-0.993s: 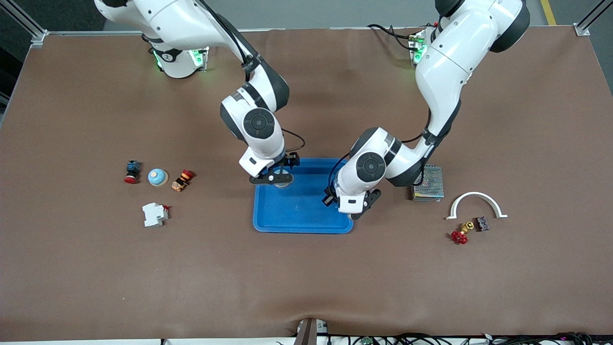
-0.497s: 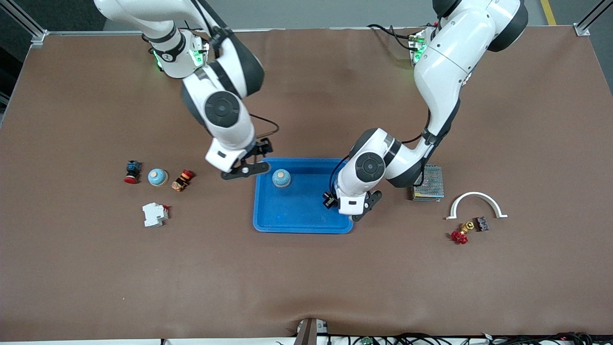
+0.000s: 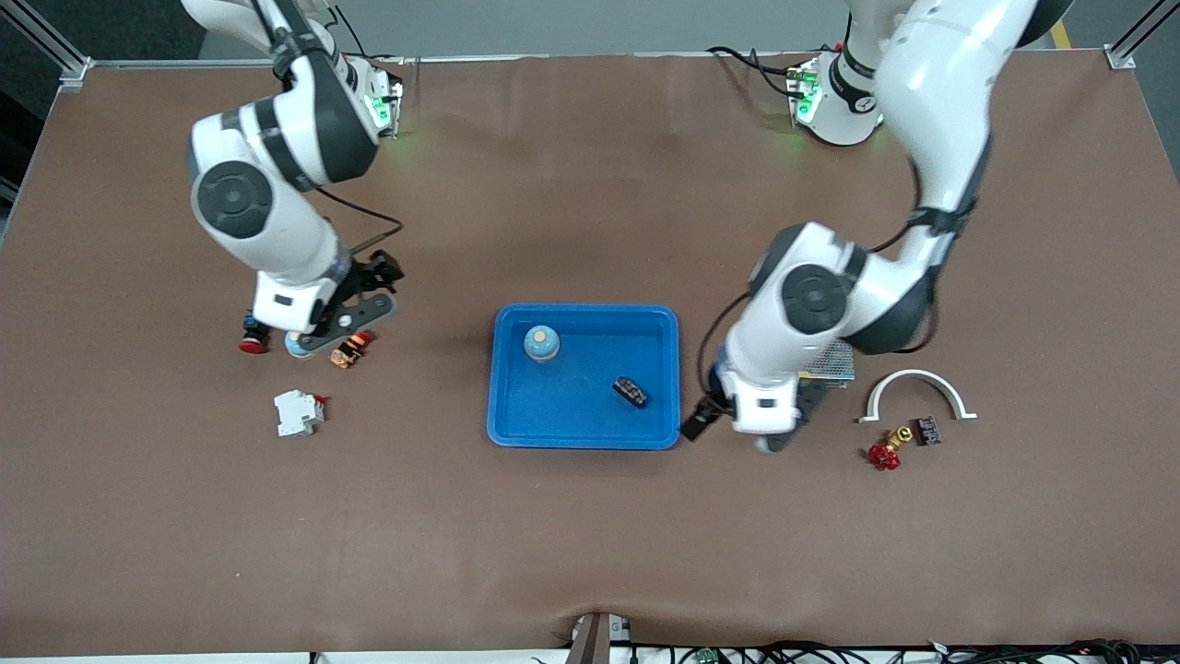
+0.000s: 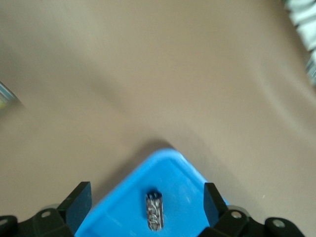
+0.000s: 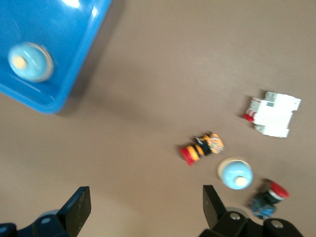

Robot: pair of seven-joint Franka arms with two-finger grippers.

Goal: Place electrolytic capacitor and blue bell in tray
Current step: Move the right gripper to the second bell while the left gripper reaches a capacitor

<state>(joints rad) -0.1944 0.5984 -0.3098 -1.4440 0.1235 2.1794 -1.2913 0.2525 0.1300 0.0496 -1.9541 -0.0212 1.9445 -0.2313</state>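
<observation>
The blue bell (image 3: 541,343) and the capacitor (image 3: 631,392) lie in the tray (image 3: 583,433), apart, and both the left hand (image 4: 146,206) and the right hand (image 5: 146,208) are released, holding nothing.

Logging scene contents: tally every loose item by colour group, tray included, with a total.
Blue: 3, the tray and two blue bells
Black: 2, capacitor, dark block
Red-capped: 3, buttons, valve
White: 2, breaker, arch
Metal mesh box: 1
Total: 11

bell (image 3: 541,343) in tray (image 3: 516,429) | capacitor (image 3: 631,392) in tray, nearer camera
</observation>
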